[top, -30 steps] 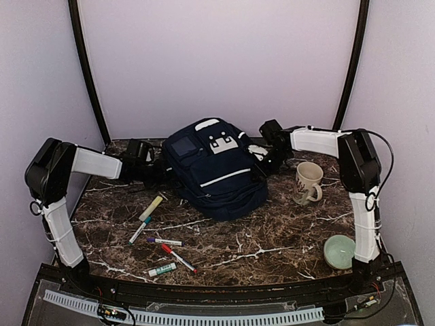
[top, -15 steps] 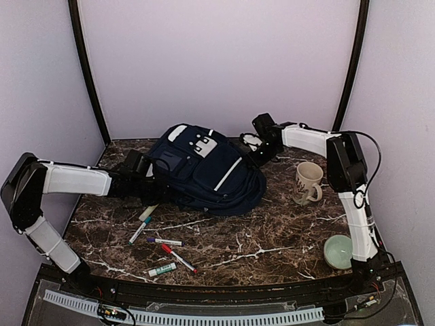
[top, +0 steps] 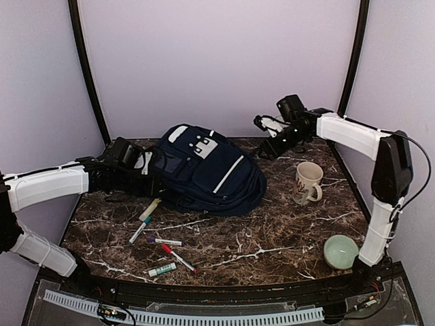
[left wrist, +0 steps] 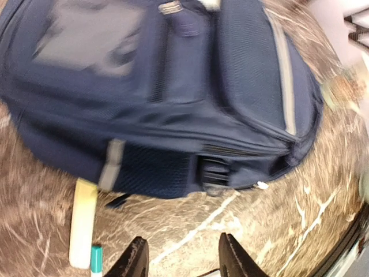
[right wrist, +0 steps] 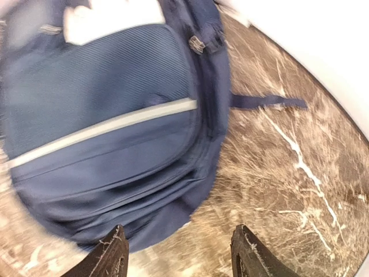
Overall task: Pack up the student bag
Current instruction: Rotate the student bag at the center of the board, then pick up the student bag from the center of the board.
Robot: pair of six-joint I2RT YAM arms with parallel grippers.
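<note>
Student bag [top: 204,170] lay flat at far-centre of marble table [top: 272,238]; no pocket visibly opened; markers [top: 165,242] loose in front, nothing seen packed; left gripper [left wrist: 183,245] and right gripper [right wrist: 179,236] both agape, empty.

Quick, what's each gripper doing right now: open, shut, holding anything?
Left gripper: open, holding nothing, just off the large navy-blue fabric backpack.
Right gripper: open, holding nothing.
</note>
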